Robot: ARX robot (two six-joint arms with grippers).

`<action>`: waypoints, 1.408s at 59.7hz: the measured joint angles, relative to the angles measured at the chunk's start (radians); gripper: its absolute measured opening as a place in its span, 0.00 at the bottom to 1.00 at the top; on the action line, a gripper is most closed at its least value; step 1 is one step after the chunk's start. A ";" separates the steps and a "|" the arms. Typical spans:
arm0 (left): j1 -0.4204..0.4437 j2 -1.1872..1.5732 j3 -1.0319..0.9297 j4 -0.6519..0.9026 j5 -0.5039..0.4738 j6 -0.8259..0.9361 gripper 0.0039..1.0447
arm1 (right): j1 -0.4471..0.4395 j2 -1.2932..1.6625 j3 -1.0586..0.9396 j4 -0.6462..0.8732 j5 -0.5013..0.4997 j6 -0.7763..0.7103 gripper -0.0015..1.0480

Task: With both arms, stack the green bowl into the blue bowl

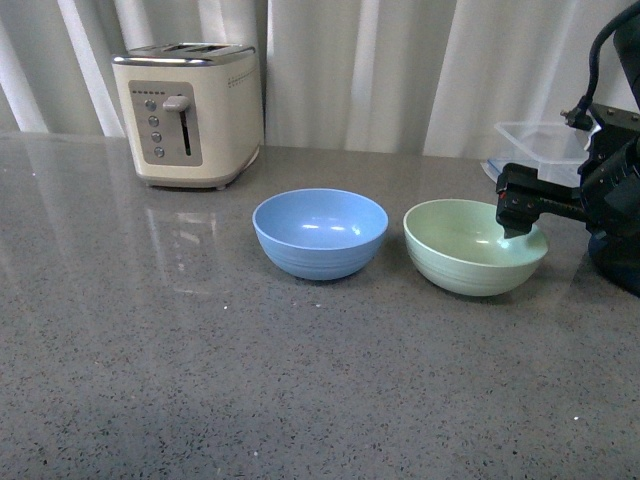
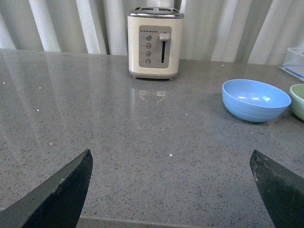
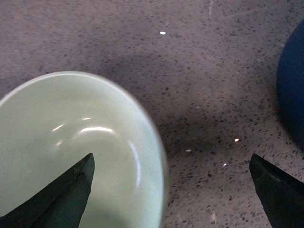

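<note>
From where I stand, the wide grey speckled stone desk [image 1: 200, 380] carries everything, with a pale pleated curtain [image 1: 350, 70] hanging behind it. At the back sits a cream two-slot toaster with a steel top [image 1: 188, 115], well apart from the work.

Nearer the middle, the pale mint-green round bowl [image 1: 470, 250] rests upright on the desk. It is just beside the light sky-blue round bowl [image 1: 320, 232] on the robot's right, with a narrow gap between them. Both are empty, so the stacking is not yet done.

The black right end effector [image 1: 515, 215] hangs at the green bowl's rim on the side away from the blue bowl. In the right wrist view its jaws stand wide apart and grip nothing. One finger [image 3: 57, 199] is over the bowl's glossy inside and the other is out over bare desk, so the rim lies between them. Whether a fingertip already touches the bowl I cannot tell.

The black left end effector [image 2: 168, 190] is also spread wide and empty. It sits low over open desk, well apart from both bowls, looking towards the toaster and the blue bowl.

I judge this to be the reach for the green bowl, just short of the grasp. The next move calls for the right arm to settle a little lower and pinch the rim wall squarely. Then it must lift the bowl clear of the blue bowl's lip, carry it leftward and lower it centred inside. The left arm would probably need to come in to steady the blue bowl
</note>
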 joint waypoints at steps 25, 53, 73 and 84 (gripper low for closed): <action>0.000 0.000 0.000 0.000 0.000 0.000 0.94 | 0.000 0.034 0.051 -0.031 0.003 0.003 0.22; 0.000 0.000 0.000 0.000 0.000 0.000 0.94 | 0.019 -0.029 0.080 -0.061 -0.039 0.003 0.01; 0.000 0.000 0.000 0.000 0.000 0.000 0.94 | 0.215 -0.118 0.241 -0.091 -0.066 -0.002 0.01; 0.000 0.000 0.000 0.000 0.000 0.000 0.94 | 0.310 -0.047 0.310 -0.107 -0.039 -0.011 0.01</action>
